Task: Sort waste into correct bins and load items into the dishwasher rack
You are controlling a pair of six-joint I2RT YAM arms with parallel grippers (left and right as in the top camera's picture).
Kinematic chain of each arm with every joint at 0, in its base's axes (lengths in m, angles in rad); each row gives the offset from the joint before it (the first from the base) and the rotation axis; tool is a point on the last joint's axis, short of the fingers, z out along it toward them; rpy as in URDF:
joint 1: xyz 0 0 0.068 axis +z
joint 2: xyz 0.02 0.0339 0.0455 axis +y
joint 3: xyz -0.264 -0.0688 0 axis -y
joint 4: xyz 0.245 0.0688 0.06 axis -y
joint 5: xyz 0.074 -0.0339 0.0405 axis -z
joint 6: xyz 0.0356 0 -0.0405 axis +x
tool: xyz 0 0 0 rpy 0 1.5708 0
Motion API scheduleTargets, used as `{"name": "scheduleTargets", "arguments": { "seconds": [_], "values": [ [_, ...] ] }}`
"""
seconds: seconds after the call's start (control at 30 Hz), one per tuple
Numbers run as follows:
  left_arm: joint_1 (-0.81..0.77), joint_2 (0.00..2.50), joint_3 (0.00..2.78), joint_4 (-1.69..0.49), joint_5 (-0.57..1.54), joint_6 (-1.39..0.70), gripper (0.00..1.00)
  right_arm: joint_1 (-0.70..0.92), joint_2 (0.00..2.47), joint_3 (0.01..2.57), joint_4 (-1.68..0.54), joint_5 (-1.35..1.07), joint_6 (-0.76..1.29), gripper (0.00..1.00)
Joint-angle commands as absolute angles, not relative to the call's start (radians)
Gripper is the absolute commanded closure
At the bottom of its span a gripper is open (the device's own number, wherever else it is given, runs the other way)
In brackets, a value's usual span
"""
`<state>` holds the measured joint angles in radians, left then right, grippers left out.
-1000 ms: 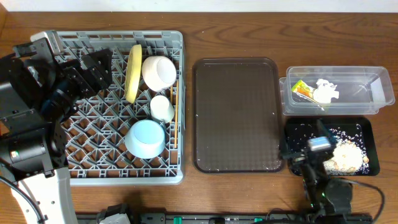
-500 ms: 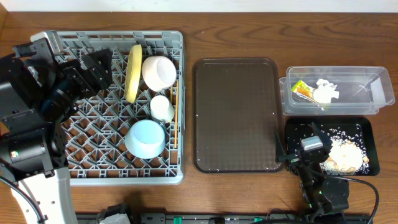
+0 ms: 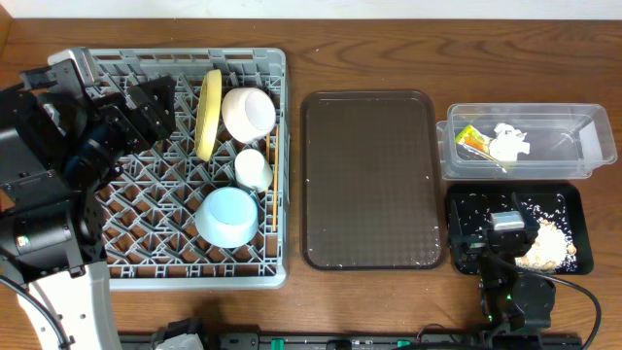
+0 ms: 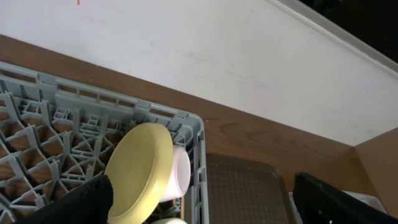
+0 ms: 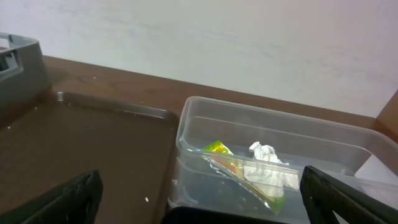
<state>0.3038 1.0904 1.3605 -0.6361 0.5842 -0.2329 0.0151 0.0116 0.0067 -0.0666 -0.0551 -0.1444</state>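
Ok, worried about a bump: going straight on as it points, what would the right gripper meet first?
Likely the near wall of the clear tub, though depth is unclear.

- The right half of the dishwasher rack (image 3: 194, 277) is filled by the yellow plate (image 3: 208, 114), white bowl (image 3: 248, 112), small cup (image 3: 255, 171) and light blue bowl (image 3: 228, 216), with chopsticks (image 3: 274, 194) along the wall.
- Its lower-middle pegs stand bare; the left tool (image 3: 152, 109) hangs over the upper left.
- The brown serving tray (image 3: 369, 175) gives a flat open lane.
- The right tool (image 3: 498, 238) covers the left part of the black tray (image 3: 573, 204); the clear tub (image 3: 564, 126) sits just behind.
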Motion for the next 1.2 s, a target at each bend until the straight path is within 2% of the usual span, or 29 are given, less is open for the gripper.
{"name": "scheduleTargets", "arguments": {
  "seconds": [0.0,0.93,1.17],
  "values": [
    [0.302,1.090,1.384,-0.636,0.583,-0.234,0.06,0.007,0.005,0.006,-0.071,-0.054,-0.162,0.01],
    [0.302,1.090,1.383,-0.636,0.583,-0.234,0.07,0.007,0.006,0.006,-0.071,-0.054,-0.162,0.01],
    [0.301,0.890,1.263,-0.683,0.583,-0.234,0.06,0.007,0.006,0.006,-0.071,-0.054,-0.162,0.01]
  ]
}}
